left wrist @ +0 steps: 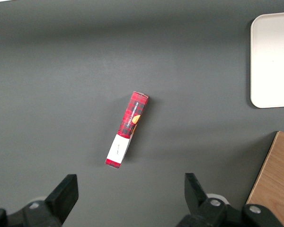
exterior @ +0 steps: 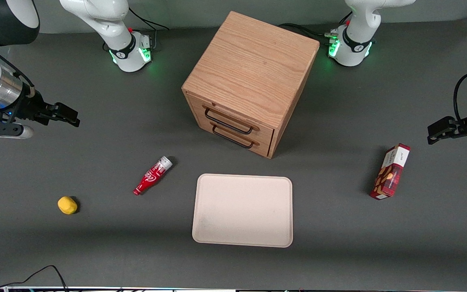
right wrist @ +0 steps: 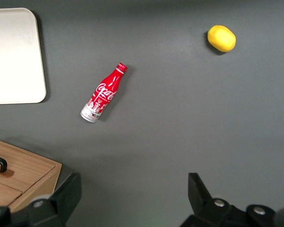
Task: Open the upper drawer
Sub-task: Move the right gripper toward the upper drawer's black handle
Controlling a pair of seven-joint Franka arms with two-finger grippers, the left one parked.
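The oak cabinet (exterior: 253, 69) stands at the middle of the table, its front turned toward the front camera and the working arm's end. The upper drawer (exterior: 233, 117) is the top one of two, shut, with a black wire handle (exterior: 228, 122). The lower drawer (exterior: 235, 138) sits just under it, also shut. My right gripper (exterior: 69, 117) hangs above the table toward the working arm's end, well away from the cabinet, open and empty. In the right wrist view the gripper (right wrist: 132, 194) hovers over bare mat, with a cabinet corner (right wrist: 23, 179) beside one finger.
A red cola bottle (exterior: 152, 175) lies between the gripper and the cabinet, nearer the front camera. A yellow lemon (exterior: 67, 205) lies nearer still. A beige tray (exterior: 243, 210) lies in front of the cabinet. A red snack box (exterior: 390, 171) stands toward the parked arm's end.
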